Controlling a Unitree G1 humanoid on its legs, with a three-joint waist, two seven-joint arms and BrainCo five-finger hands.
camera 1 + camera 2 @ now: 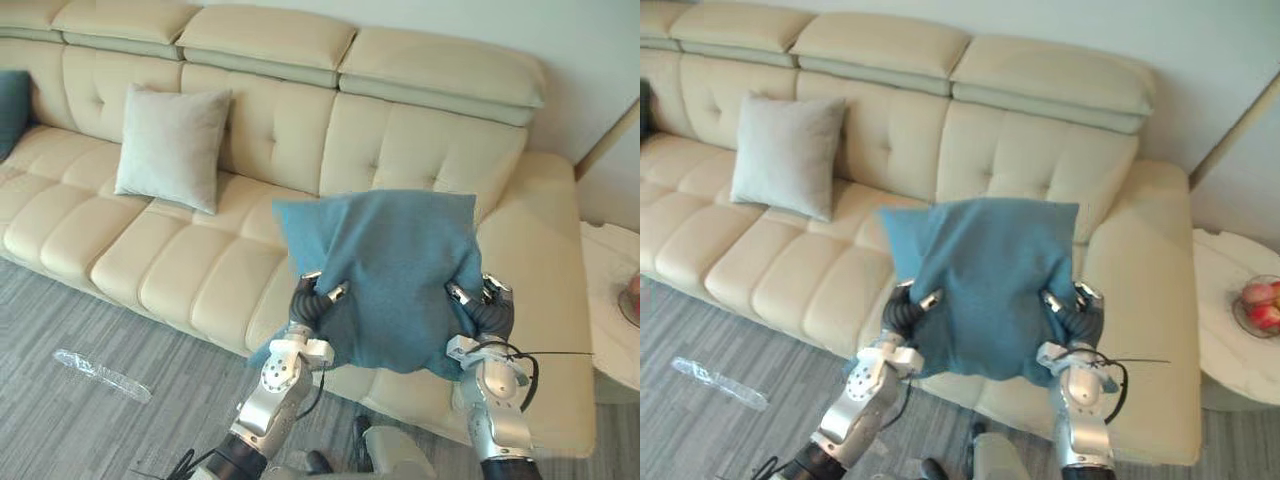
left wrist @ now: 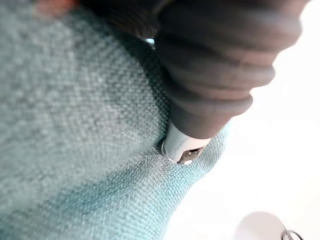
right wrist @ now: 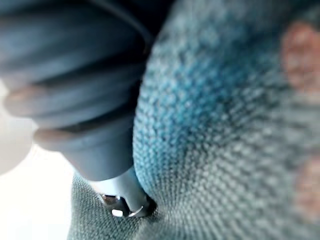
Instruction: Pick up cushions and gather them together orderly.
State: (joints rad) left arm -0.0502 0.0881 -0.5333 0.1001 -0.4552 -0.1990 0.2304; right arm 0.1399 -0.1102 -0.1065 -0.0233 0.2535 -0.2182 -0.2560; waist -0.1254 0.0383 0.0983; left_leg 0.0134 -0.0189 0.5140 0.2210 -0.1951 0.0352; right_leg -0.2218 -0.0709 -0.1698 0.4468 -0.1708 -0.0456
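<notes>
- Far left end of the sofa (image 1: 120, 250): a dark teal cushion (image 1: 10, 110) sits at the backrest, cut off by the edge of the head views.
- Left seat: a pale grey cushion (image 1: 172, 148) stands upright, leaning on the backrest, apart from the dark one.
- Grey floor (image 1: 60, 420) before the sofa's left front edge: a clear plastic strip (image 1: 100, 375) lies flat.
- Left hand (image 1: 312, 303): fingers (image 2: 182, 150) curled in, dug into the blue cushion's lower left side.
- Blue cushion (image 1: 390, 270): held up between both hands, off the seat, over the sofa's right front edge, well apart from the grey one.
- Right hand (image 1: 487, 312): fingers (image 3: 122, 197) curled into the lower right side, denting the cloth.
- Right of the sofa's arm: a white side table (image 1: 1230, 350) carries a bowl of fruit (image 1: 1260, 303).
</notes>
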